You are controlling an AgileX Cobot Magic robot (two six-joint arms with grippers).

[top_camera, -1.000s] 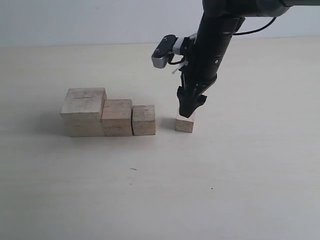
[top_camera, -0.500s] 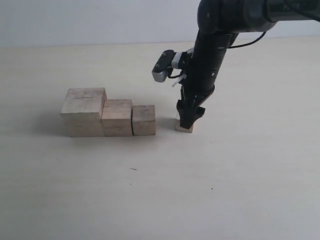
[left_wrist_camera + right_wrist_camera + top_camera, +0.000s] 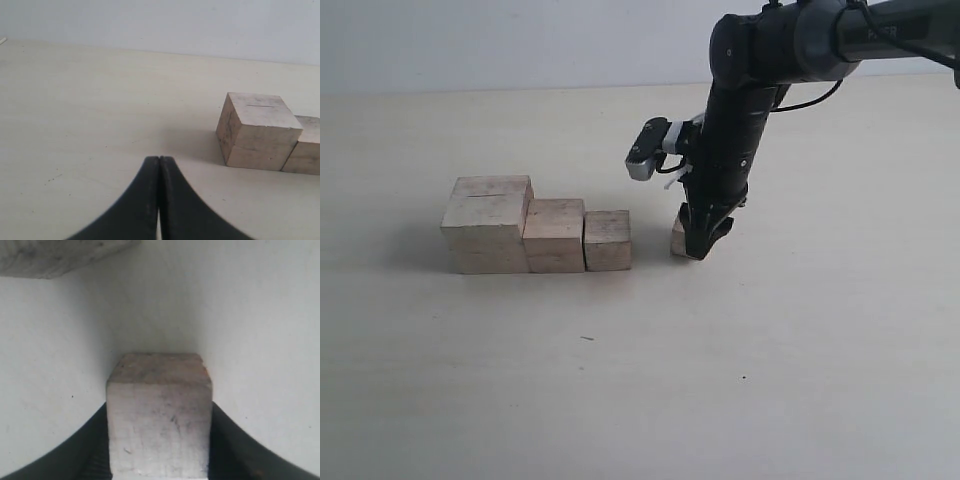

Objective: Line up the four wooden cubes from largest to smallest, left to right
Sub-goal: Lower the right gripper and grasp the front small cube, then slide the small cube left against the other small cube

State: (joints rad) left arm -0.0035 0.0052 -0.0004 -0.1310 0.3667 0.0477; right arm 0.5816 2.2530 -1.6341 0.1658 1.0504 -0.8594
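While I watch the exterior feed, three of the wooden cubes stand in a tight row on the left of the pale worktop [image 3: 790, 380]: the largest cube [image 3: 487, 226] at the left end, the second cube [image 3: 554, 235] touching its right side, and the third cube [image 3: 608, 240] touching that one in turn. A thin dark line crosses the top of the largest cube.

The smallest cube [image 3: 677, 238] sits apart, a little to the right of the third cube and roughly level with the row. My right arm [image 3: 745, 110] comes down almost vertically over it, and the right tool [image 3: 699, 248] covers most of it, so only its left edge shows from outside. On the right wrist feed the smallest cube [image 3: 159, 415] fills the gap between the dark fingers [image 3: 92, 457], which lie against both of its side faces. The tool is closed onto it, and the cube appears to rest on the worktop. A corner of another cube [image 3: 60, 255] shows at the edge of that feed.

My left tool [image 3: 159, 161] has its fingers pressed together with nothing between them. It hangs over bare worktop, with the largest cube [image 3: 257, 131] well ahead of it and the second cube [image 3: 306, 145] just beyond.
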